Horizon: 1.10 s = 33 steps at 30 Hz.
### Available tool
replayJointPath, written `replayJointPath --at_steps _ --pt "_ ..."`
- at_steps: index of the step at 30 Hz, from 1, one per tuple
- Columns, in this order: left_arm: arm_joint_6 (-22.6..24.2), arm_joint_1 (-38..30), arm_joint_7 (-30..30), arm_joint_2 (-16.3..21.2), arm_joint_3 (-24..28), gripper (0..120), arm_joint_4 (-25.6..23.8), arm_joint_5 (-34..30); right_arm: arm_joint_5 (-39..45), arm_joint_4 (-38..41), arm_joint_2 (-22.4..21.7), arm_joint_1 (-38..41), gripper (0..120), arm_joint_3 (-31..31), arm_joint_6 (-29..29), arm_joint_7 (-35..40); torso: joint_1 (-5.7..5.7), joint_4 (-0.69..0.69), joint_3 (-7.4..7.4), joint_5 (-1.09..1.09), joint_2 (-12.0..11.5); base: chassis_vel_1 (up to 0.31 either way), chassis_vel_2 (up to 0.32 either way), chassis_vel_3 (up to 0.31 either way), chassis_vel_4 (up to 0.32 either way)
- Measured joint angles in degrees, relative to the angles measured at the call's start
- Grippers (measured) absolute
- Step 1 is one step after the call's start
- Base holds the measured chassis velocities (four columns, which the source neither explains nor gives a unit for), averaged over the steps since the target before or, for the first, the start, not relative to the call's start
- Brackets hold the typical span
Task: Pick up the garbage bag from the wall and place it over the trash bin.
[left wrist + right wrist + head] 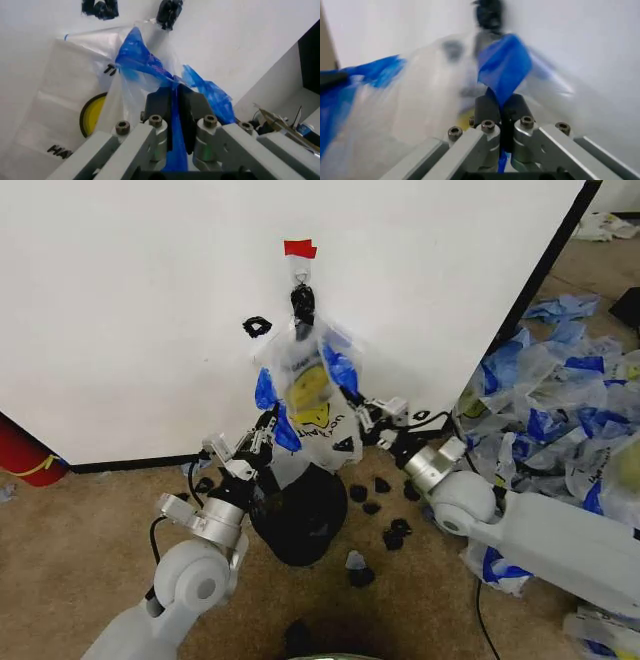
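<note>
red object point(25, 455) at left wall base | black scraps point(385, 510) on carpet point(80, 520) | bag pile point(560, 410) right

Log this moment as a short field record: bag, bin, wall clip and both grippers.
garbage bag: hanging on the wall from the black clip, under the red tape, not yet on the bin
trash bin: on the carpet, directly below the bag
left gripper: shut on a blue handle of the bag
right gripper: shut on the other blue handle
loose bags: piled to the robot's right
</note>
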Motion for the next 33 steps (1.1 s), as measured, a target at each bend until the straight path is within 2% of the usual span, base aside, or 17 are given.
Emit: replayJointPath --at_steps 2,3,9,17,25,33 --pt "0.0 0.1 -0.1 0.2 0.0 7 0.0 0.0 0.7 0.6 -0.3 -4.2 0 4.4 0.5 0.5 0.00 0.00 0.00 -0.02 0.0 0.000 0.000 0.000 0.000" --pt "0.0 0.1 -0.1 0.2 0.0 7 0.0 0.0 0.7 0.6 -0.3 -4.2 0 4.4 0.5 0.5 0.00 0.00 0.00 -0.02 0.0 0.000 0.000 0.000 0.000" --pt "0.1 0.3 -0.2 0.8 -0.1 7 0.0 -0.1 3.1 2.8 -0.3 -16.5 0 18.3 0.9 2.1 0.00 0.00 0.00 -0.02 0.0 0.000 0.000 0.000 0.000" --pt "0.4 1.3 -0.8 1.3 -0.1 5 -0.9 0.0 3.6 5.7 -0.1 -27.9 0 28.2 1.3 1.9 0.00 -0.01 0.00 -0.01 0.0 0.000 0.000 0.000 0.000" --pt "0.7 3.0 -1.7 2.6 -1.2 3 -3.1 0.3 3.0 8.8 -0.8 -34.1 0 33.2 1.7 1.3 0.00 0.00 0.00 -0.02 0.0 0.000 0.000 0.000 0.000" --pt "1.2 6.7 -2.6 5.3 -5.5 0 -7.5 0.6 2.9 13.6 -1.4 -38.9 0 36.9 1.7 1.0 0.00 0.01 0.00 -0.02 0.0 0.000 0.000 0.000 0.000"
